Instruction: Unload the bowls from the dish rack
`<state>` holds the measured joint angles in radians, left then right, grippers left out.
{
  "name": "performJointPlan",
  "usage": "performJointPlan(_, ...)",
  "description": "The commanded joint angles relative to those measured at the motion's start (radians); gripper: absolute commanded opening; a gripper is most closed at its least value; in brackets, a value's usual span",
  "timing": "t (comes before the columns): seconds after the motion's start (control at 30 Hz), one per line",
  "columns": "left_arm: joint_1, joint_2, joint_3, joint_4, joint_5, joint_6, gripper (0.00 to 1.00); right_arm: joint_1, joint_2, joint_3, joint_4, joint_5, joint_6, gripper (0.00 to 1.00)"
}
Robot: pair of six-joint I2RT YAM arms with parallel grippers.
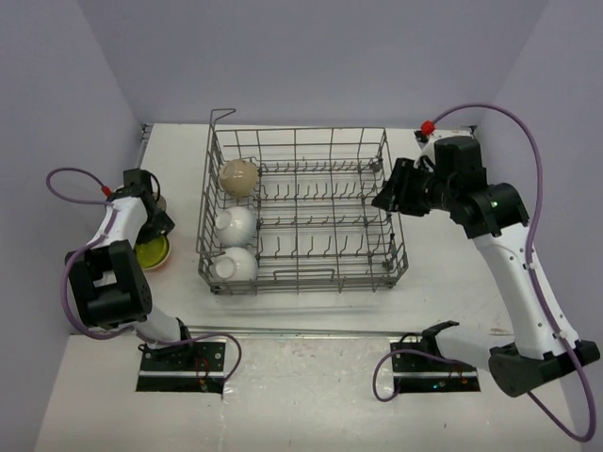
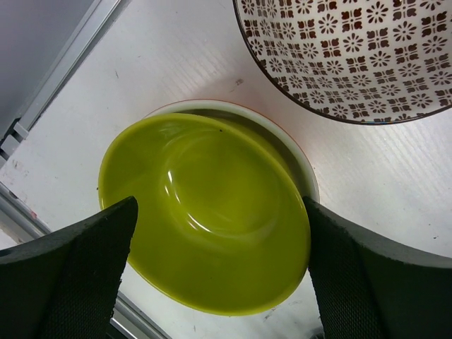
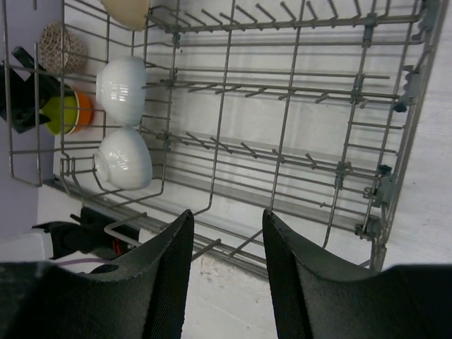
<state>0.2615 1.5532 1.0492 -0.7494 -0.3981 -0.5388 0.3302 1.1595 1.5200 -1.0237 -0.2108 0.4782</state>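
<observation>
White table [image 1: 311, 315] between lilac walls [image 1: 311, 56] bears dish rack [image 1: 301, 198]; left claw [image 2: 220, 208], right claw [image 3: 227, 220] gape.

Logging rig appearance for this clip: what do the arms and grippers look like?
White shells, black joints on left arm and right arm, a purple cable each. Red fitting on the right. Black fingers on left gripper and right gripper.

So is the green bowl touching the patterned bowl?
Apart. The left wrist view shows a strip of table between the green bowl and the patterned bowl.
</observation>
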Motion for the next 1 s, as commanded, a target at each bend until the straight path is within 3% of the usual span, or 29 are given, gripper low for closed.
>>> performJointPlan(0.0, 0.007, -0.051, 0.021, 0.01, -0.044, -0.013, 0.96, 0.044, 0.055, 0.037, 0.01, -0.104, 0.003, 0.45)
performJointPlan(0.4, 0.056, -0.073, 0.026, 0.004, -0.045, 0.002, 1.0, 0.11, 0.195, 0.164, 0.002, -0.157, -0.001, 0.45)
performJointPlan(0.57, 0.058, -0.042, 0.017, 0.004, -0.016, 0.0, 1.0, 0.115, 0.203, 0.164, 0.013, -0.159, -0.006, 0.45)
performJointPlan(0.77, 0.058, -0.125, -0.002, 0.047, 0.062, 0.014, 1.0, 0.115, 0.198, 0.106, 0.04, -0.176, -0.007, 0.44)
performJointPlan(0.97, 0.058, -0.185, 0.092, 0.019, 0.126, 0.014, 1.0, 0.124, 0.239, 0.068, 0.106, -0.255, 0.019, 0.44)
